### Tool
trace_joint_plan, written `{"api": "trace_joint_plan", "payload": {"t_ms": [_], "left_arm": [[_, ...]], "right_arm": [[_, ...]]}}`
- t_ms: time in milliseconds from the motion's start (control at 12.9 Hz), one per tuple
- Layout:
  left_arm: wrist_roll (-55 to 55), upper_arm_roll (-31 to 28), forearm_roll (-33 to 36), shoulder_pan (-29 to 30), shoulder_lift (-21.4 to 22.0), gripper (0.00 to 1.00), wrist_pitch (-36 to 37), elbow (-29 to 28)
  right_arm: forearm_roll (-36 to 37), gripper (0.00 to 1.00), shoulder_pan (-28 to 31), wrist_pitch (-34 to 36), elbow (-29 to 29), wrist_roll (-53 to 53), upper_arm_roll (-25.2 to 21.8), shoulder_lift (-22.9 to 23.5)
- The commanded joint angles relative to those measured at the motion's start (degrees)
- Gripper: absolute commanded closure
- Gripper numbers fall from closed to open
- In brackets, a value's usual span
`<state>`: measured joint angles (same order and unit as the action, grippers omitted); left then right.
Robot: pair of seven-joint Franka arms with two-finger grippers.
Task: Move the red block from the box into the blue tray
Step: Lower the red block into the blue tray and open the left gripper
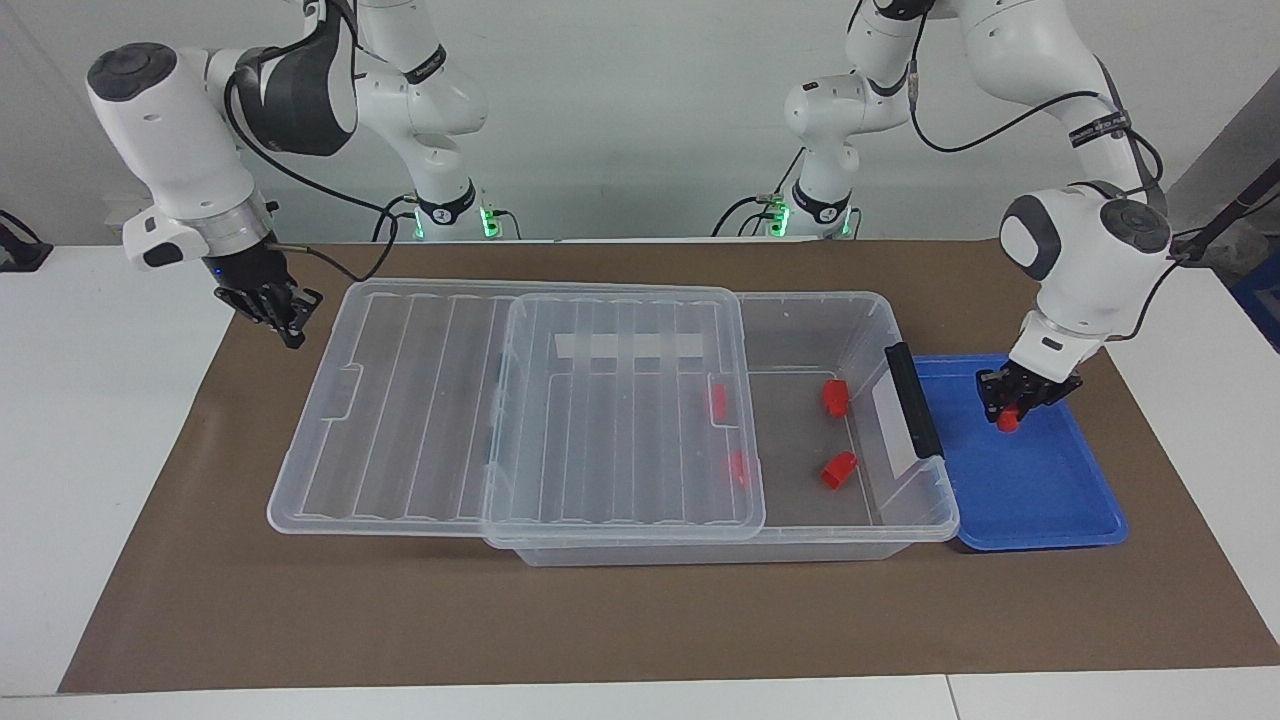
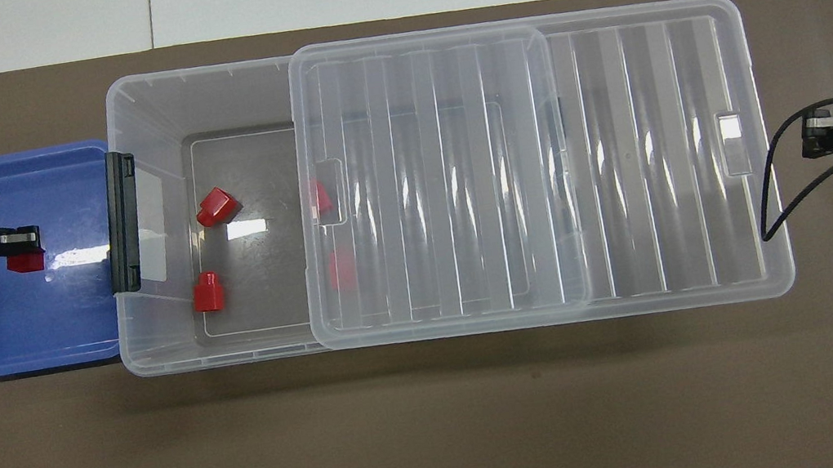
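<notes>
Fingers (image 1: 1003, 398) of the left gripper (image 1: 1008, 408) pinch the red block (image 1: 1008, 421) over the blue tray (image 1: 1040, 500), hiding its top, so its orientation's unclear. Right gripper (image 1: 285, 318) moves down by the box (image 1: 860, 310); can't tell its fingers.

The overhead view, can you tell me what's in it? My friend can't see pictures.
The left pincer holds a red block over the blue tray. Beside the tray is the clear box with its lid slid partway off, and four more red blocks are inside, two under the lid. The right pincer moves down beyond the lid's end.
</notes>
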<state>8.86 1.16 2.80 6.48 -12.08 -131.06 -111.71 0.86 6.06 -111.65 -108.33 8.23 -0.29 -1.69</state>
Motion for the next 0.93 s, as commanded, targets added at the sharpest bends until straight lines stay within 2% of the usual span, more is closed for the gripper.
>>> {"api": "trace_joint_plan", "payload": {"t_ms": [0,232,464,541,619,696,851], "left_arm": [[2.21,0.33,-1.3,1.25,-2.41,1.0,-7.18,-3.68],[2.22,0.33,-1.3,1.61,-4.53,1.0,-12.9,-6.76],[2.22,0.33,-1.3,1.34,-4.71,1.0,-13.0,-6.77],[2.22,0.33,-1.3,1.17,-4.71,0.86,-13.0,-6.77],[2.22,0.33,-1.3,1.08,-4.79,0.23,-12.82,-6.51],[2.22,0.33,-1.3,1.25,-4.79,0.0,-12.39,-5.9],[2.22,0.33,-1.21,1.17,-4.1,0.0,-9.51,-4.23]], "right_arm": [[-0.86,1.0,2.64,-2.08,-1.27,-2.69,0.29,1.24],[-0.95,1.0,2.21,-6.72,-1.97,-2.52,0.38,2.65],[-0.95,1.0,1.76,-7.18,-3.63,-1.82,0.38,3.45],[-0.95,1.0,1.76,-7.7,-3.99,-1.64,0.38,3.45],[-0.95,1.0,1.76,-8.05,-4.34,-1.55,0.38,3.45],[-0.95,1.0,1.59,-8.06,-4.52,-1.55,0.56,3.36],[-0.95,1.0,0.36,-8.06,-4.52,-1.38,0.56,3.36]]}}
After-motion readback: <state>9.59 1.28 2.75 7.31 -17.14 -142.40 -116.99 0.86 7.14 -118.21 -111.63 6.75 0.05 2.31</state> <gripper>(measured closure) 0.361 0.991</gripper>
